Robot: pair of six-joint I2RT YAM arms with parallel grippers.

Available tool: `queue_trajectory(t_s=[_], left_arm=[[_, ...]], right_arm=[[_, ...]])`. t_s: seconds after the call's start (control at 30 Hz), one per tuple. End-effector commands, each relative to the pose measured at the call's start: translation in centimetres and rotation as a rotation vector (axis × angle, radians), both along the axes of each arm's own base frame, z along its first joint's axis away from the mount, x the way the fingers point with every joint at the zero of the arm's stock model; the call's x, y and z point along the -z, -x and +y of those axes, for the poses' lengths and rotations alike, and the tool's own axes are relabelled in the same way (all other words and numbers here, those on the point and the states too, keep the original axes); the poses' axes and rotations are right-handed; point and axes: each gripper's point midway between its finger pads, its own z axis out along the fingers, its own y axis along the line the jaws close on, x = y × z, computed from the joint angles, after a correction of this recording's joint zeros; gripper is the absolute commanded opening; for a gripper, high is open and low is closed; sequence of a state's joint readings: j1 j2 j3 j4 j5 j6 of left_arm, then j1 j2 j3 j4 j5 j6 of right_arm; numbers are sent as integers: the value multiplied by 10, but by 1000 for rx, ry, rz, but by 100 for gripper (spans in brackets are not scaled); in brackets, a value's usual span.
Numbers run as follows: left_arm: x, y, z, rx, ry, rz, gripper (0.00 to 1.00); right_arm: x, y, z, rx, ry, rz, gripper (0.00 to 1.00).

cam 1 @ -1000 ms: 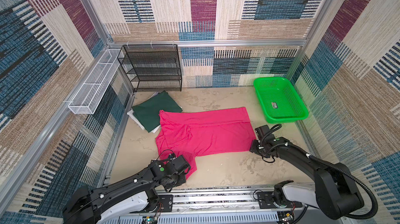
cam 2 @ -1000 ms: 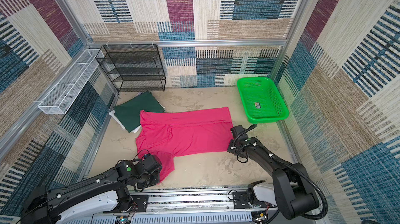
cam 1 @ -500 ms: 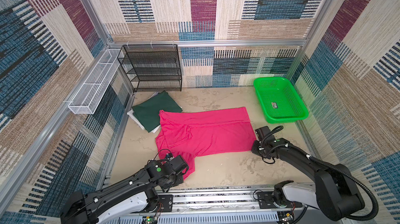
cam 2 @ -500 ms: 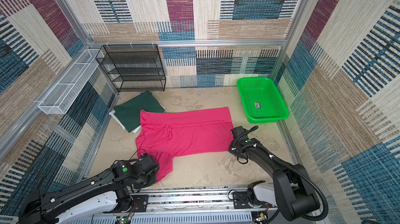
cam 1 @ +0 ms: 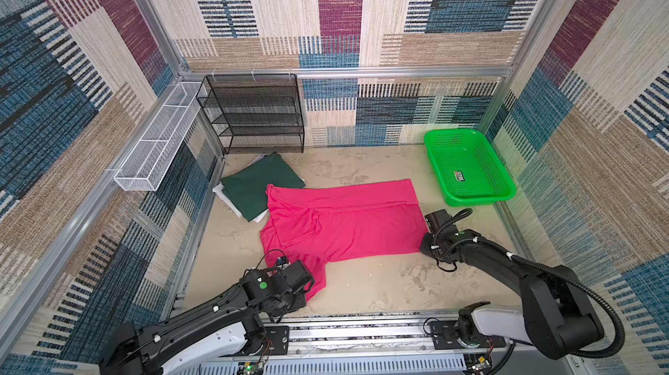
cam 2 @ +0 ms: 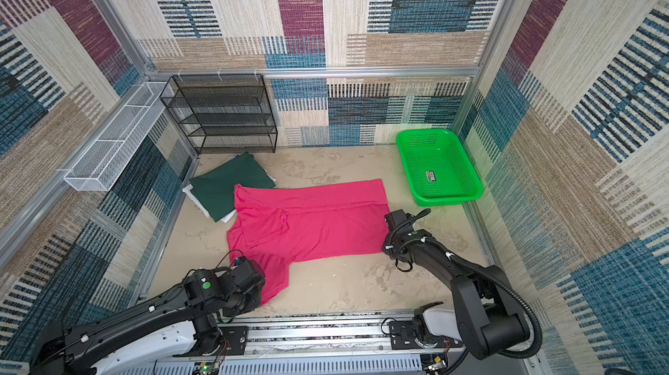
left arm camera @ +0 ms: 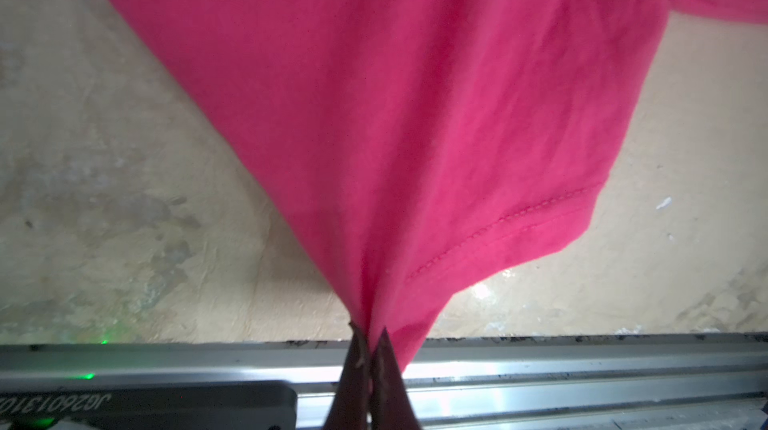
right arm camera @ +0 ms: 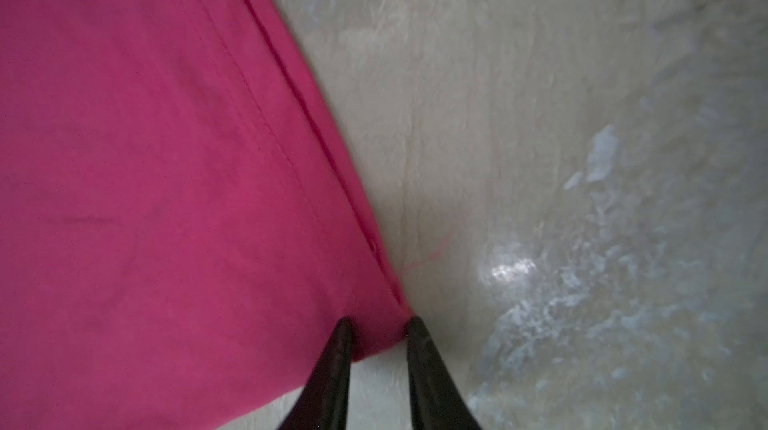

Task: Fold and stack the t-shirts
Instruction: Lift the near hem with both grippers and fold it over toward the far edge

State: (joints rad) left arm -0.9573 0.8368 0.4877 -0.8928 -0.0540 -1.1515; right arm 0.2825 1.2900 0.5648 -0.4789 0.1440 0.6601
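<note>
dark green t-shirt (cam 1: 259,188) lies folded on white t-shirts (cam 1: 223,196) at 10 o'clock; pink t-shirt (cam 1: 347,221) lies partly folded, centre. left pincer (left arm camera: 369,330) pinches its 7 o'clock sleeve; right pincer (right arm camera: 380,322), spread, straddles its 3 o'clock hem.

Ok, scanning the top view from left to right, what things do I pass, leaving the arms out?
In a top view: white wire tray → dark green t-shirt → pink t-shirt → green basket.
</note>
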Motion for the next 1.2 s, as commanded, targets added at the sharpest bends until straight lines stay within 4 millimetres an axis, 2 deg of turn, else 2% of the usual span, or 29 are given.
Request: queue_trajectory(t_s=[0.0,0.1,0.13,0.33,0.6,0.8,0.97,1.17], left_arm=[[1,0,5,-8,-20,-1,0],[-3,0,6,-8,-23,-6,0],[-4,0,8,-9,-28,-8,0],[-19,-3,17,-31,-35,-56,0],[-51,-18,26,-32,-66,-164,0],[-77,-46,29,-56,-72,-243,0],[-93,-79,29,-99,-13,-291,0],[-111,-118,31,-80,-42,-323,0]], right_arm=[[1,-4,0,-4,5,-23,15],[-2,-4,-2,-3,5,-32,2],[-3,-4,-2,-4,4,-34,0],[-20,-2,1,-5,-19,-56,0],[-44,-9,3,-8,-31,-100,0],[-49,-20,0,-9,-6,-105,0],[-58,-36,-1,-7,-15,-138,0],[-63,-51,-4,-14,-1,-151,0]])
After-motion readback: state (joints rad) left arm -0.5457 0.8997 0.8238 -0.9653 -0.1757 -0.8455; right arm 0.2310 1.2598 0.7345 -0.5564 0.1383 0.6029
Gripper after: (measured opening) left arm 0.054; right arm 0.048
